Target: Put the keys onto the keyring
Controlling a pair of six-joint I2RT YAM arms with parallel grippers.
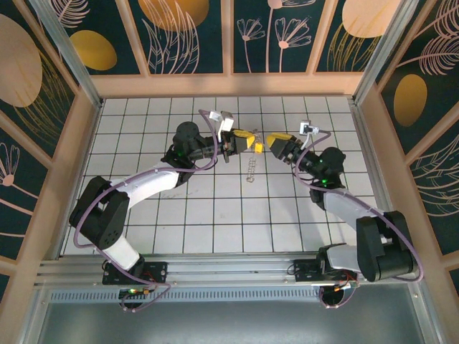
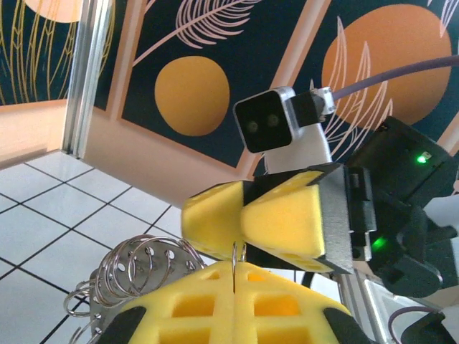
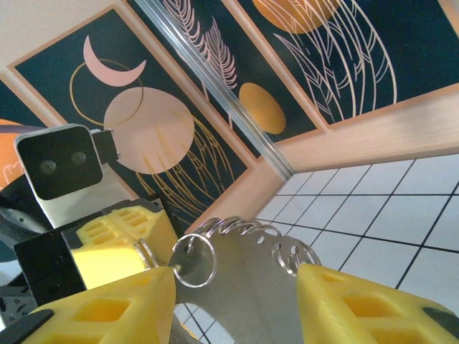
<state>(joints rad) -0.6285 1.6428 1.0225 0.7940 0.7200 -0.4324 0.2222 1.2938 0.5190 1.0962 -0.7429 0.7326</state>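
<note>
The keyring [image 3: 240, 304], silvery and rimmed with small loops, is clamped edge-on in the closed left pincer [image 2: 234, 278], between the parted fingers [image 3: 358, 301] of the right pincer [image 3: 237, 271]. It could be twisted loose if those fingers are closed off-centre.

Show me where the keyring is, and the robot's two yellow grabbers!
keyring [image 2: 133, 276], left wrist view, on its bunch of small rings.
left gripper [image 2: 234, 276], left wrist view, on the seam where its yellow fingertips meet.
right gripper [image 3: 237, 283], right wrist view, midway between its yellow fingertips.
</note>
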